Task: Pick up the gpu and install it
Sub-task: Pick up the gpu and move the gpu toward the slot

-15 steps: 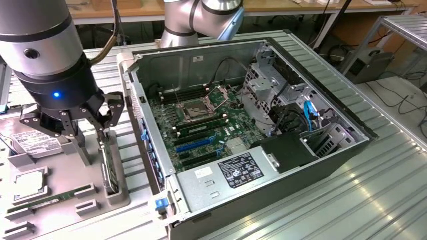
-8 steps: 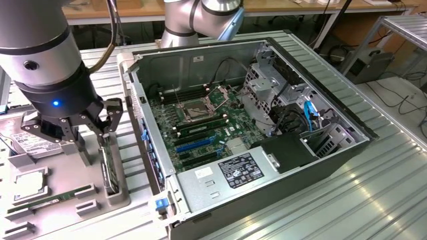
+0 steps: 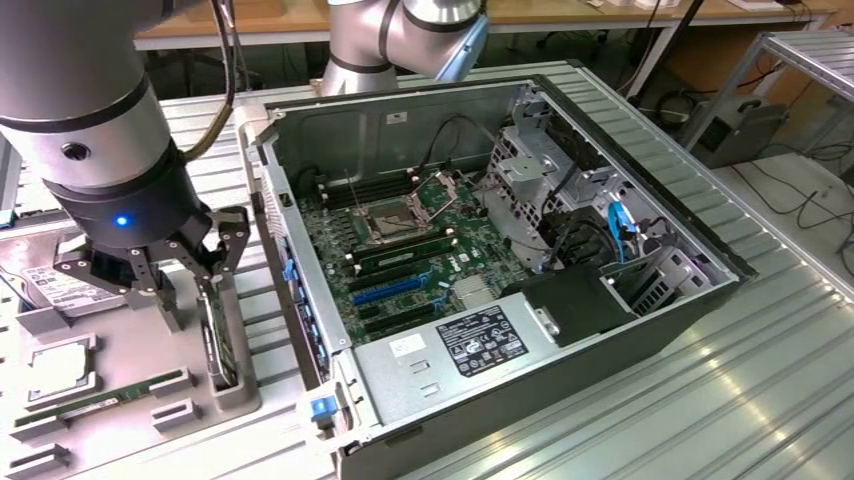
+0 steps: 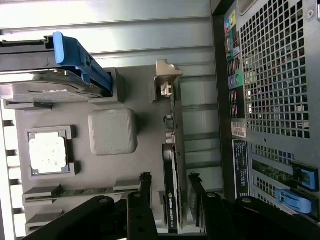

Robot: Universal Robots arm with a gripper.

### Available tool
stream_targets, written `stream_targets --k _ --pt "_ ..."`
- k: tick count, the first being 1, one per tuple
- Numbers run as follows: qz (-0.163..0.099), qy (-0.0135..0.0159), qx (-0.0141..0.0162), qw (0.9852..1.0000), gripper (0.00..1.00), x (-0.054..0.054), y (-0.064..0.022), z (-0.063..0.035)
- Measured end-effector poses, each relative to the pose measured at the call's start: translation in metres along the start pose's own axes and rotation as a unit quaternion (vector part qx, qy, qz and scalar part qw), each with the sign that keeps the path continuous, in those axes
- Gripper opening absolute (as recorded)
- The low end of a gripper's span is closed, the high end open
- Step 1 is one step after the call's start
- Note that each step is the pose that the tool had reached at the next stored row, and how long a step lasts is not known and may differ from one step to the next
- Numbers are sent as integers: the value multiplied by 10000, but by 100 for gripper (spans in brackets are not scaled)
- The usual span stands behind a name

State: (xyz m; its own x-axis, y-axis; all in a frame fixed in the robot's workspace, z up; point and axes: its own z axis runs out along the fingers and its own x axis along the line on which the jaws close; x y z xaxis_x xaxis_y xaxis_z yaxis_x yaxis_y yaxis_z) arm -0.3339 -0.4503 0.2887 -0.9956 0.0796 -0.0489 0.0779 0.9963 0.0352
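Fingers [image 4: 146, 189] wide astride Nvidia-labelled gpu [image 4: 171, 165]

In the wrist view the jaws cover one end of the gpu [image 4: 172, 165], which the picture's edge cuts off. In the exterior view they hide part of the hard drive [image 3: 51, 288], its label unreadable.

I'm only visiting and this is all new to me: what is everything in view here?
gpu: one, dark, silver bracket, on edge in the tray
hard drive: one, silver, blue handle, on the tray
processor chip: one, silver, tray pocket
memory stick: one, green, tray slot
tray: one, grey, beside the computer case
computer case: one, black, open, on the table
table: one, ribbed metal, under everything
arm: one, silver and black, above the tray
fingers: one set, black, open, flanking the gpu
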Motion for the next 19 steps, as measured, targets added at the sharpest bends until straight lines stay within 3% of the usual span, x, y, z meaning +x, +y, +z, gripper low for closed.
stream_targets --k 8,13,19 --pt "5 -2 0 10000 42 -20 -4 163" --pt "10 -18 -1 10000 42 -9 -9 293" --pt "11 -80 -6 10000 42 14 -12 371"
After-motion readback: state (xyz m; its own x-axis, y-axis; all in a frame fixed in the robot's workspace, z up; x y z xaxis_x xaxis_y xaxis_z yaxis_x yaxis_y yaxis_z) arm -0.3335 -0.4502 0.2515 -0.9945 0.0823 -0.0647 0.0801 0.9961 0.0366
